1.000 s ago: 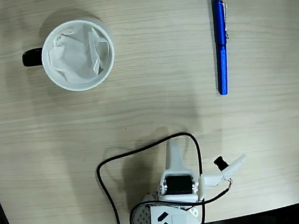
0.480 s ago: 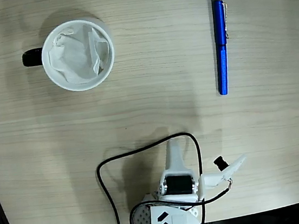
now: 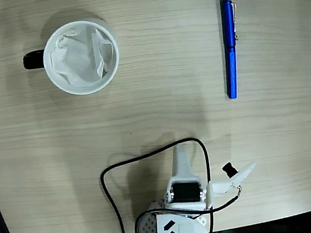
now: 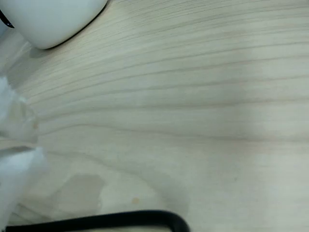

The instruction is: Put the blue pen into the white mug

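Fixed view shows the white arm folded low at the bottom edge of the wooden table (image 3: pixel 161 116), its gripper (image 3: pixel 207 164) well apart from everything, jaws shut and holding nothing. A black cable (image 3: pixel 112 201) loops around the arm's base. The white mug (image 3: pixel 81 57), paper-lined, stands upper left, its black handle pointing left. The blue pen (image 3: pixel 229 47) lies flat upper right, long axis near vertical, clip end toward the top edge. Wrist view shows the mug's side (image 4: pixel 50 19) and the cable (image 4: pixel 120 220).
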Robot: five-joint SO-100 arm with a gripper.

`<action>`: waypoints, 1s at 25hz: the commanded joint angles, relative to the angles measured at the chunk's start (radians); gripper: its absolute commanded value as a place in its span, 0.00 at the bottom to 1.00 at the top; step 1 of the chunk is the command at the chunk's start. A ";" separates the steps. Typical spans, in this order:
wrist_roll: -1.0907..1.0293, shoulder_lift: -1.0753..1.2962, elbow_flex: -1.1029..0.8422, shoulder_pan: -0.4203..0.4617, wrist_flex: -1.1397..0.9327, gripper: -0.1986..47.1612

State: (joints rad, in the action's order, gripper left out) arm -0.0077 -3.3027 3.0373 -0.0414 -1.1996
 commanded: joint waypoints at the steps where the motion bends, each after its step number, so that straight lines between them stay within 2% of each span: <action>1: -0.012 -0.067 -0.049 -0.017 -0.012 0.01; 25: -0.012 -0.035 -0.060 -0.032 -0.002 0.01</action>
State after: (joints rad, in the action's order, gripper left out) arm -0.0061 -3.3027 3.0250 -0.0552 -1.1980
